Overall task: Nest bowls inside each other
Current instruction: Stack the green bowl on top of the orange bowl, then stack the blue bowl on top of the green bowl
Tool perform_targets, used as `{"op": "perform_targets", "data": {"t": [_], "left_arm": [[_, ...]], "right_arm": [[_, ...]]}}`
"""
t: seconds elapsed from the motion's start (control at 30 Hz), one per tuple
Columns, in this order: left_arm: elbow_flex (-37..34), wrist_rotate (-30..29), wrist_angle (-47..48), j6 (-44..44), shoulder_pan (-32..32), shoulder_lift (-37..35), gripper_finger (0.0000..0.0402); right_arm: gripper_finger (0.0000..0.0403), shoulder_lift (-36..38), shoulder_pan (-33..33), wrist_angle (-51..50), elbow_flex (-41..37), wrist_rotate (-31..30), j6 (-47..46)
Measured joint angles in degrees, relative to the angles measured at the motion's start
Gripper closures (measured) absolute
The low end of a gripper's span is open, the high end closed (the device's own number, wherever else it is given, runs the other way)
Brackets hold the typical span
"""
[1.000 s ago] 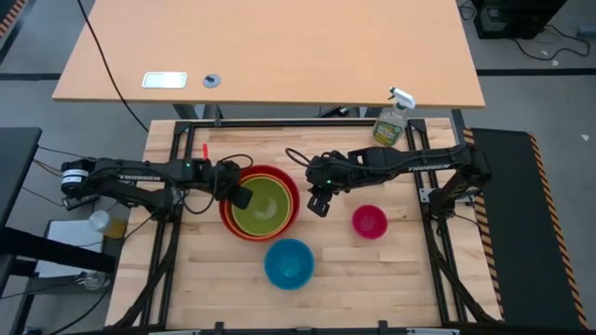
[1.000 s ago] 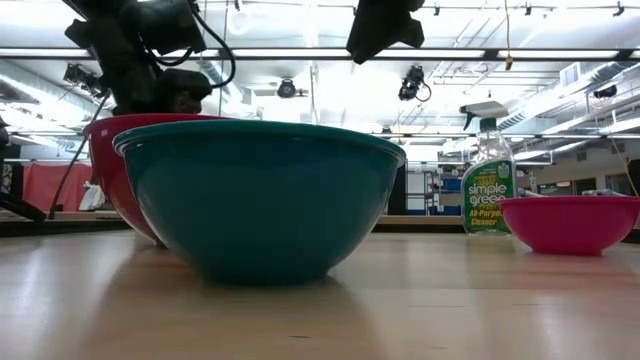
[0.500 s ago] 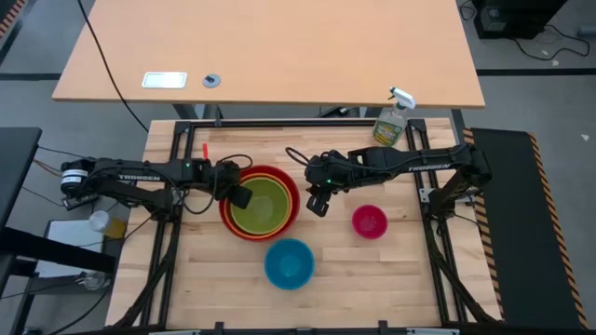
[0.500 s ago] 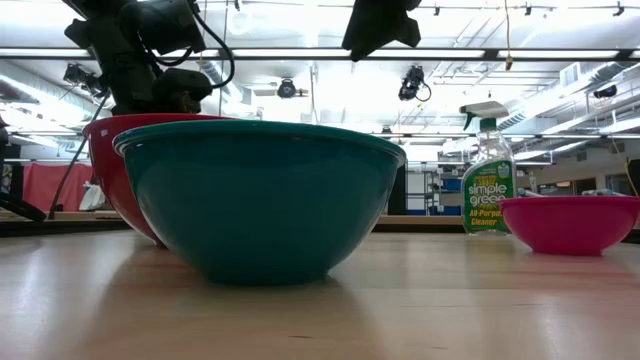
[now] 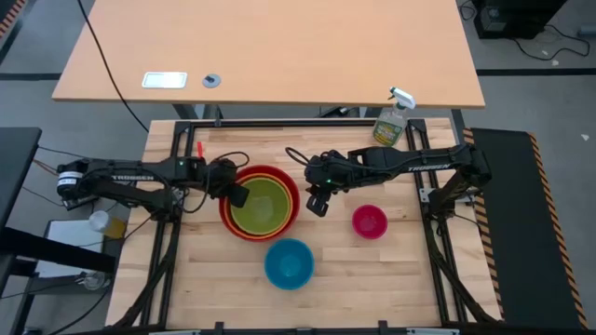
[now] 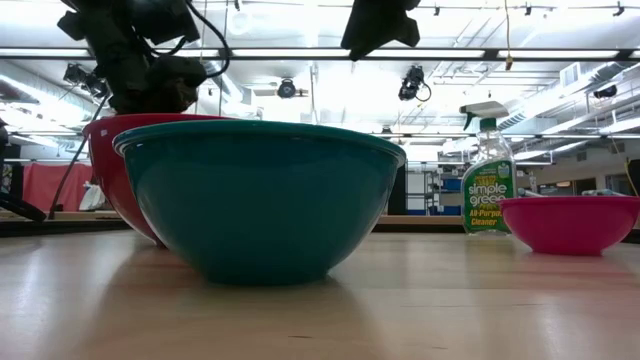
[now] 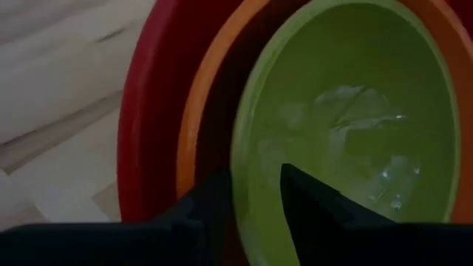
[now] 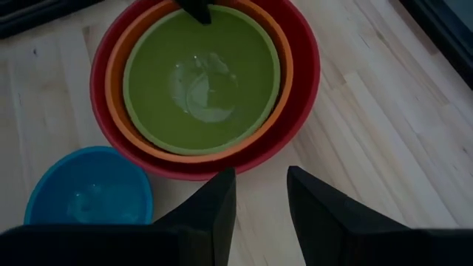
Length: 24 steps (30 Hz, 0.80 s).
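Three of five bowls nested already: lime green bowl seated inside orange bowl, that one inside red bowl, the stack standing left of centre on the table. Two left out: blue bowl just in front of the stack, near but apart from it, and magenta pink bowl off to the right, well clear of the rest. Left pincer at the stack's left rim, fingers parted and straddling the green bowl's edge in the left wrist view, one finger inside and one outside, apparently not clamping it. Right pincer hovering just beside the stack's right side, between it and the pink bowl, fingers apart, holding nothing. Roughly past the halfway mark, judging from the layout. Remaining by that judgement: blue into green, then pink into blue. Clear spray bottle standing at the table's far right edge, out of the way.
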<state>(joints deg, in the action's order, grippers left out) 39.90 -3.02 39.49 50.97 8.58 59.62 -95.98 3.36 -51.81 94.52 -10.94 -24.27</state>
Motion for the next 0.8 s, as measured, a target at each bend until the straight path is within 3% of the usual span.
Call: {"op": "perform_targets", "data": {"t": [0.27,0.47,0.6,0.8], "left_arm": [[6.5,-4.2,5.8,-5.8,0.1,-0.2,0.0276],[11.8,-2.0,3.5,-14.1,-1.8,-0.1,0.0276],[13.4,5.0,-3.5,-16.9,-7.8,-0.2,0.0276],[12.0,8.7,-9.7,-9.0,-21.8,0.1,0.0276]], "right_arm": [[0.0272,0.0,0.0,0.7,0.0,0.0,0.0],[0.0272,0.0,0.0,0.7,0.0,0.6,0.0],[0.0272,0.0,0.0,-0.7,0.0,1.4,-0.2],[0.0272,0.0,0.0,-3.2,0.0,6.1,-2.8]]}}
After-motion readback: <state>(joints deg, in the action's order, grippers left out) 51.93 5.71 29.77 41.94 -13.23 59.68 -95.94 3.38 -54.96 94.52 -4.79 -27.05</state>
